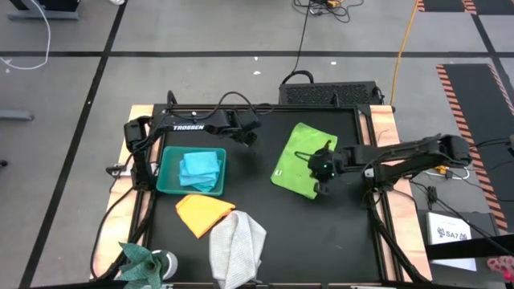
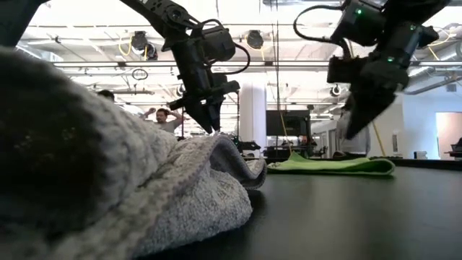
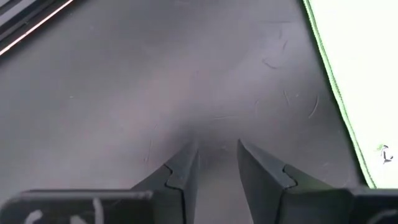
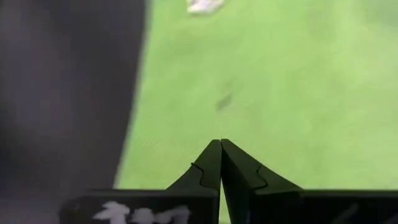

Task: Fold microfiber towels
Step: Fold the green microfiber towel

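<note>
Black table (image 1: 265, 233) under both arms, right end effector (image 4: 221, 144) pinched closed above the lime green towel (image 1: 299, 160) — holding nothing, left end effector (image 3: 214, 155) partly open over bare table — empty

Grey tiled floor (image 1: 201, 32) with dark seams; white columns (image 2: 253, 115) behind.

The desk (image 1: 265, 217) is matte black with pale wood edges. Under the black right gripper (image 1: 324, 189) lies a lime green towel (image 1: 299, 156). The bin (image 1: 167, 181) is teal, holding a light blue towel (image 1: 199, 168). An orange-yellow towel (image 1: 202, 213) and a light grey one (image 1: 238, 247) lie nearby.
</note>
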